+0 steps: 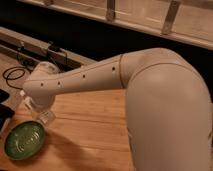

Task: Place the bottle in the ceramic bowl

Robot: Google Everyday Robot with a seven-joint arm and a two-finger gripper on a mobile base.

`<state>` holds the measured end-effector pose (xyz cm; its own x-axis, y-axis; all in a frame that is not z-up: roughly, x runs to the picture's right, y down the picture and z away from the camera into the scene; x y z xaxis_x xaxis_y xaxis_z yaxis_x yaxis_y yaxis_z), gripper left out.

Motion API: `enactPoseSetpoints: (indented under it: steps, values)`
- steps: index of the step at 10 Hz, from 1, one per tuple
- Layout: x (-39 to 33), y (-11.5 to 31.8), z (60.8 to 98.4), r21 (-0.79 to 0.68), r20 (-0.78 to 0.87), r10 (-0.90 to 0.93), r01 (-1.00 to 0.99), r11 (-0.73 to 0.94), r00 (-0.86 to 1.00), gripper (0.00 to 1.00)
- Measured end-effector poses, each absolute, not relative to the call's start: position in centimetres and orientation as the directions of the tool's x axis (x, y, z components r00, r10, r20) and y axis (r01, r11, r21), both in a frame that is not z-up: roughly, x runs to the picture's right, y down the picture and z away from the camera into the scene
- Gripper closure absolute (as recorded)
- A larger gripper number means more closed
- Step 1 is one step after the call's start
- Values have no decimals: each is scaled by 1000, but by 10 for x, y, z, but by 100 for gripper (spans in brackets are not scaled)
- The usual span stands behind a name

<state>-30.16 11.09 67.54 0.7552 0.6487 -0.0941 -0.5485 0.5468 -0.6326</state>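
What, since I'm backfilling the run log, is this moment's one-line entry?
tool: at upper-right rim of round glossy green ceramic bowl | bowl: holds no bottle | small white bottle: cannot make out

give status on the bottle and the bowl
gripper by ceramic bowl rim. bottle not made out, none seen in bowl. nothing in the way.
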Motion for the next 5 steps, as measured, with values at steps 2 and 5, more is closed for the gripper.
enactPoseSetpoints:
  steps: [2,5]
  values:
    - [-328,133,684,-685,-70,586,-466,560,807,100]
    - [-378,161,680,-761,-16,508,-340,553,861,100]
